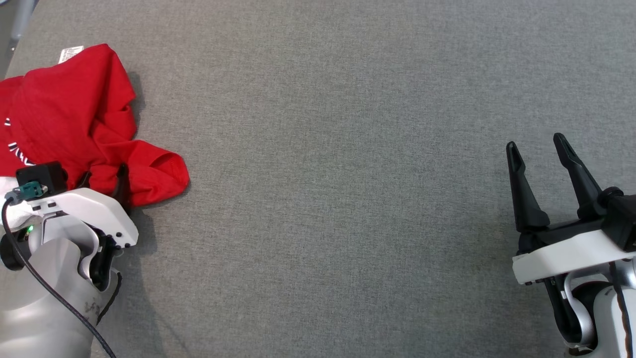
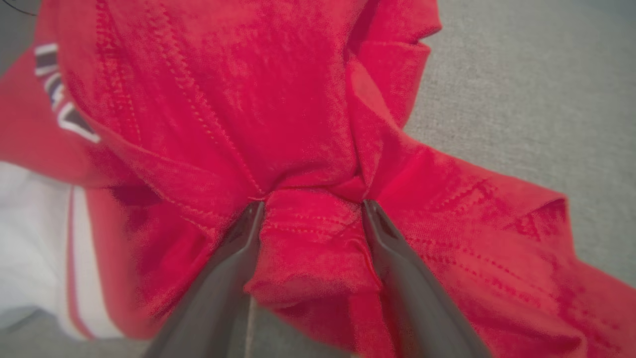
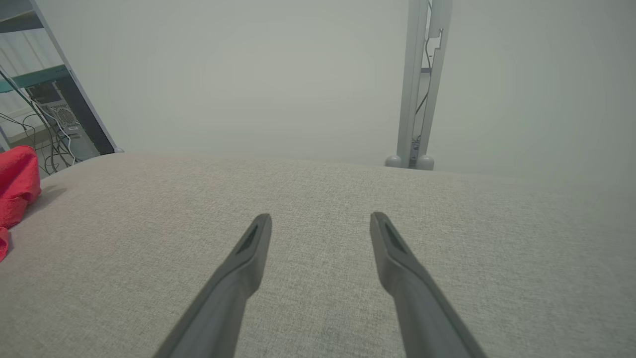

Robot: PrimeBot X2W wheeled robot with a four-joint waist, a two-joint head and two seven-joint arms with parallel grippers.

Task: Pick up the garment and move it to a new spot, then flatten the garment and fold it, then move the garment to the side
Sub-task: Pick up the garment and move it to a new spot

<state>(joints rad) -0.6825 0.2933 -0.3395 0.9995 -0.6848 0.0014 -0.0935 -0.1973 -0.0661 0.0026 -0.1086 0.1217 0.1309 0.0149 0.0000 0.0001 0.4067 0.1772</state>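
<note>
1. Garment (image 1: 74, 114): red, crumpled, at the far-left part of the grey fabric surface (image 1: 348, 174), running off the head view's left edge. The right wrist view catches a red edge of it (image 3: 17, 181) at far left.
2. Left gripper (image 1: 103, 178): forearm comes in from the lower left and the fingers are pushed into the near edge of the cloth. In its wrist view the left gripper (image 2: 313, 205) has its jaws spread wide, one finger on each side of a bunched fold. Both tips touch fabric, with no pinch visible.
3. Right gripper (image 1: 535, 142): well apart from the garment, at the right side. Fingers point away from the robot above bare surface, jaws wide, nothing between them (image 3: 321, 218).
4. Garment's lie: long axis runs from the white label (image 1: 71, 53) at the far edge down to a tubular open end (image 1: 169, 171), which points right and toward the robot. White lettering (image 1: 17, 151) shows at the left.
5. White cloth (image 2: 30, 238) sits beside the red; can't tell whether it's the same piece.
</note>
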